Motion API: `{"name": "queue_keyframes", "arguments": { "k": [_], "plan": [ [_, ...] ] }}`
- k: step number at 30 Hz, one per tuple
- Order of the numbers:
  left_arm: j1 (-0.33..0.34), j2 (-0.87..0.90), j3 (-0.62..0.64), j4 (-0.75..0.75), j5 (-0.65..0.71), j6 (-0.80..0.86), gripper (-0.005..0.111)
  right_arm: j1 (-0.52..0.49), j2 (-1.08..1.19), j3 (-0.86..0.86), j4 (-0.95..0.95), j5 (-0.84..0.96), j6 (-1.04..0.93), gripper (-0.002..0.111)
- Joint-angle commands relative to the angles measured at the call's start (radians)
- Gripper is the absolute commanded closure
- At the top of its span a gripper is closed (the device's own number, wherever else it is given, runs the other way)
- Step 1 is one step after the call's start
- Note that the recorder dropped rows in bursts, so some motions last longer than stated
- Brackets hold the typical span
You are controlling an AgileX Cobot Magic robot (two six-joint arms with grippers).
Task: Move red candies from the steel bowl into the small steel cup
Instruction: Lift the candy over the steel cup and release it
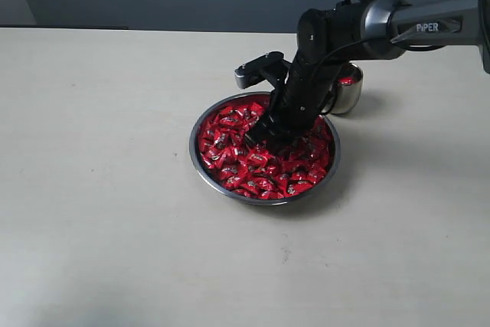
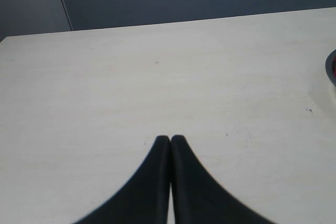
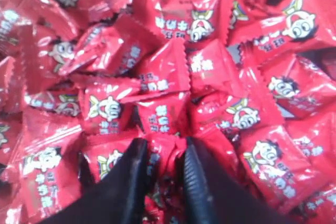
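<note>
Red candies (image 3: 163,72), glossy and crimped, fill the steel bowl (image 1: 192,145); right gripper (image 3: 164,146) pinches one, left gripper (image 2: 170,139) closed.

My right gripper (image 1: 262,134) sits among the red candies (image 1: 230,155) in the steel bowl (image 1: 194,145); the small steel cup (image 1: 352,94) stands just beside its far-right rim.

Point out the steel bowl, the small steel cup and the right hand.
steel bowl (image 1: 193,147): exterior view, left part of its rim.
small steel cup (image 1: 354,99): exterior view, its shiny side wall.
right hand (image 3: 164,150): right wrist view, midway between fingertips pinching a red candy (image 3: 164,177).
</note>
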Motion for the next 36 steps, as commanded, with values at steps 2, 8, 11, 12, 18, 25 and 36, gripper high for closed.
{"name": "queue_keyframes", "arguments": {
  "k": [2,8,11,12,18,25,36],
  "plan": [
    [0.0,-0.005,-0.008,0.002,-0.008,-0.003,0.106,0.0,0.003,0.0,-0.016,0.004,0.003,0.109],
    [0.0,-0.005,-0.008,0.002,-0.008,-0.003,0.106,0.0,-0.011,0.0,-0.016,0.004,0.003,0.109],
    [0.0,-0.005,-0.008,0.002,-0.008,-0.003,0.106,0.0,-0.04,0.0,-0.016,0.004,0.003,0.109],
    [0.0,-0.005,-0.008,0.002,-0.008,-0.003,0.106,0.0,-0.049,0.0,-0.016,0.004,0.003,0.109],
    [0.0,-0.005,-0.008,0.002,-0.008,-0.003,0.106,0.0,-0.086,0.0,-0.016,0.012,0.003,0.109],
    [0.0,-0.005,-0.008,0.002,-0.008,-0.003,0.106,-0.013,-0.15,0.0,-0.124,0.061,0.159,0.109],
    [0.0,-0.005,-0.008,0.002,-0.008,-0.003,0.106,-0.171,-0.288,-0.065,-0.259,0.022,0.25,0.109]
  ]
}}
